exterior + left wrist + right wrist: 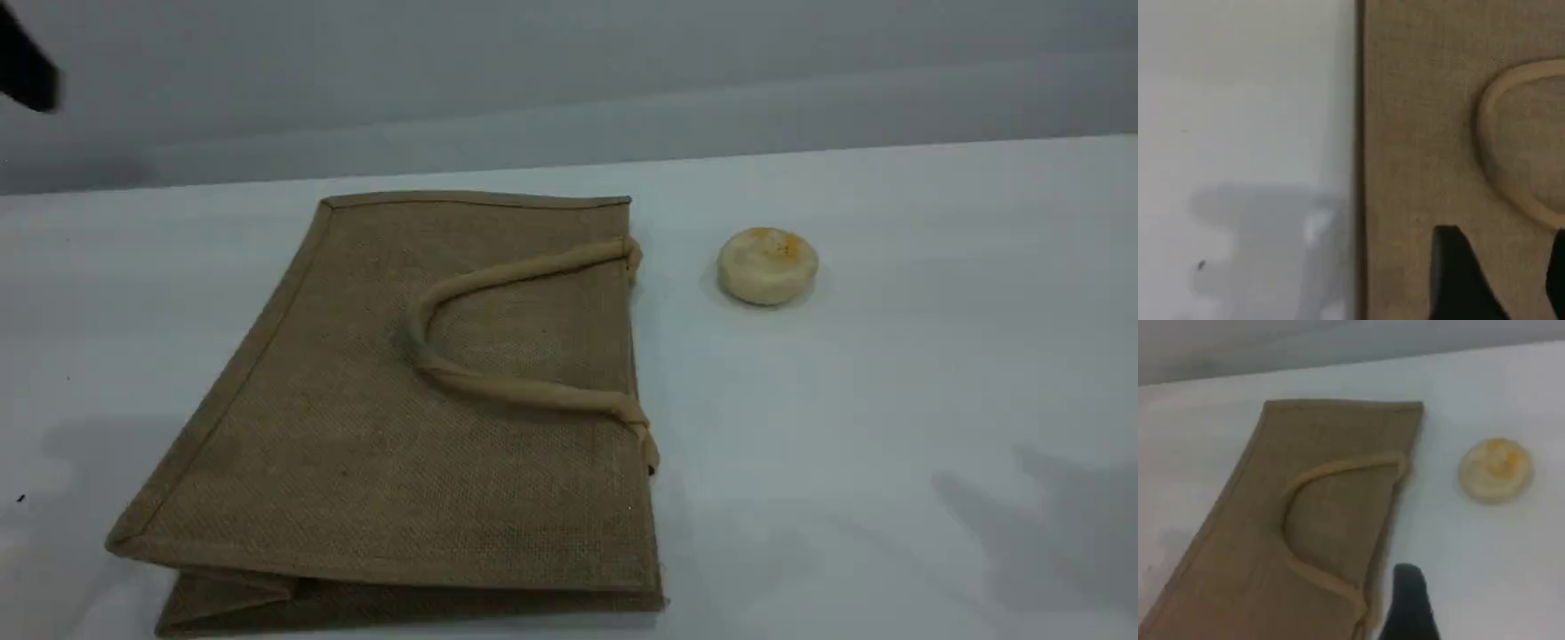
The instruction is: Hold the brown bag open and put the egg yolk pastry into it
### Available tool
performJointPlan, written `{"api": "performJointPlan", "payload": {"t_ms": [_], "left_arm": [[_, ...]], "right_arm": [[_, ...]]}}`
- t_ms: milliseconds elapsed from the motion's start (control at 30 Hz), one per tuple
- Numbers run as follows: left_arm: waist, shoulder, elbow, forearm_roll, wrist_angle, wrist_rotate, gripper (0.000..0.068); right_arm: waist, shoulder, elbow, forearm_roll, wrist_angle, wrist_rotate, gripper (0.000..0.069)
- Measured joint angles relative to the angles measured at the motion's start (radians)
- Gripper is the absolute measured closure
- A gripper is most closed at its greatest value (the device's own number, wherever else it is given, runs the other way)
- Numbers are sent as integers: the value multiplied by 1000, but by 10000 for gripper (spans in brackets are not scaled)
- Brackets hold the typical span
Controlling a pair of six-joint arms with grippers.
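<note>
Brown bag lies flat on the table, directly below the left gripper, whose fingers stand apart, holding nothing. Handle folded over the bag's top panel. Right gripper is partly open, empty; bag mouth to its left, egg yolk pastry ahead-right, apart from the bag

1. A brown bag lies flat and folded on the white bench, its opening edge facing right.
2. One beige loop handle rests on the bag's upper face, curving left from the opening edge.
3. The egg yolk pastry sits upright to the right of the bag, apart from it, toasted patch up.
4. A dark, blurred shape intrudes at the top left corner.
</note>
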Motion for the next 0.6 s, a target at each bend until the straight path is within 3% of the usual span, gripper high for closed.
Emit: {"api": "performJointPlan", "payload": {"t_ms": [400,500,600], "left_arm": [[-7,413,-179,-337,-33,251,372],[-31,498,-226,-357,-34,257,372],[-70,575,-275,-328,-39,258,372]], "right_arm": [[0,274,-64,279,1,-265,234],[0,302,-64,316,3,-305,234],[0,315,-64,317,4,-308,234]]}}
